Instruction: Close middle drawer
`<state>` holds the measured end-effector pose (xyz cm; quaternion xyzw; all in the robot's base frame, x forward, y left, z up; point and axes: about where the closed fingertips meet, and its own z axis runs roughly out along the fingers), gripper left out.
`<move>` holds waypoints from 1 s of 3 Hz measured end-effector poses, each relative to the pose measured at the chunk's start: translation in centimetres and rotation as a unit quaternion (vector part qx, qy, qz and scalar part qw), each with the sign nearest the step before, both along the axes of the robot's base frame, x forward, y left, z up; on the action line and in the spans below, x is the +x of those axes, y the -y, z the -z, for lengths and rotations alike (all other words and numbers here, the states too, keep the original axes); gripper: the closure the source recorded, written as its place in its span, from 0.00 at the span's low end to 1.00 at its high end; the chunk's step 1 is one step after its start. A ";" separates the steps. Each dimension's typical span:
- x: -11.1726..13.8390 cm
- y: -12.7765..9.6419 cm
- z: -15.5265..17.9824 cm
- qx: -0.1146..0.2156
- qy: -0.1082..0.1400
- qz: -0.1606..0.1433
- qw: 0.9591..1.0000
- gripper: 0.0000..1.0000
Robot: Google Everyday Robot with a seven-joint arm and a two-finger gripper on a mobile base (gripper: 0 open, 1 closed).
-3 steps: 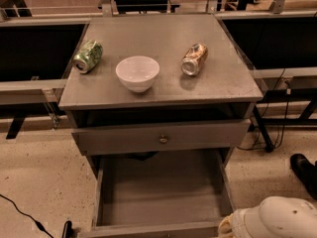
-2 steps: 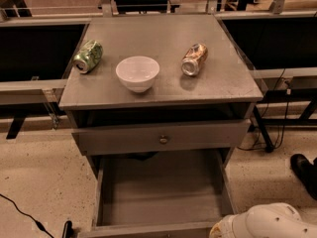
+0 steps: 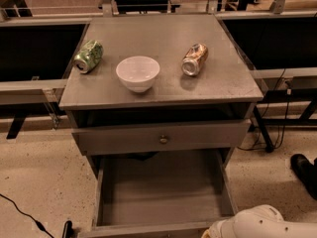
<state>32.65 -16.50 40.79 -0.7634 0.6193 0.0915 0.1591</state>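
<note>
The middle drawer (image 3: 163,195) is pulled far out of the grey cabinet, and its deep plain box is empty. Its front rail (image 3: 148,229) lies along the bottom edge of the view, with the knob out of view. Above it, the upper drawer front (image 3: 124,139) with a small brass knob (image 3: 163,139) stands slightly out, with a dark gap over it. My white arm (image 3: 260,224) comes in at the bottom right, next to the open drawer's right front corner. My gripper is below the frame edge and does not show.
On the cabinet top (image 3: 163,38) are a green can (image 3: 89,56) lying on its side, a white bowl (image 3: 138,73) and a brown can (image 3: 194,59) lying on its side. A black cable (image 3: 22,213) runs on the floor at left. A dark shoe (image 3: 304,170) is at right.
My white arm has slid left along the bottom edge, closer to the open drawer's right front corner. The drawers and the things on top have not moved.
</note>
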 end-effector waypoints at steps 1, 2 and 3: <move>0.0 -0.2 1.6 -0.002 -0.024 0.006 1.000 0.83; 0.0 -0.3 1.8 -0.002 -0.029 0.008 1.000 0.60; 0.0 -0.3 1.8 -0.002 -0.029 0.008 1.000 0.35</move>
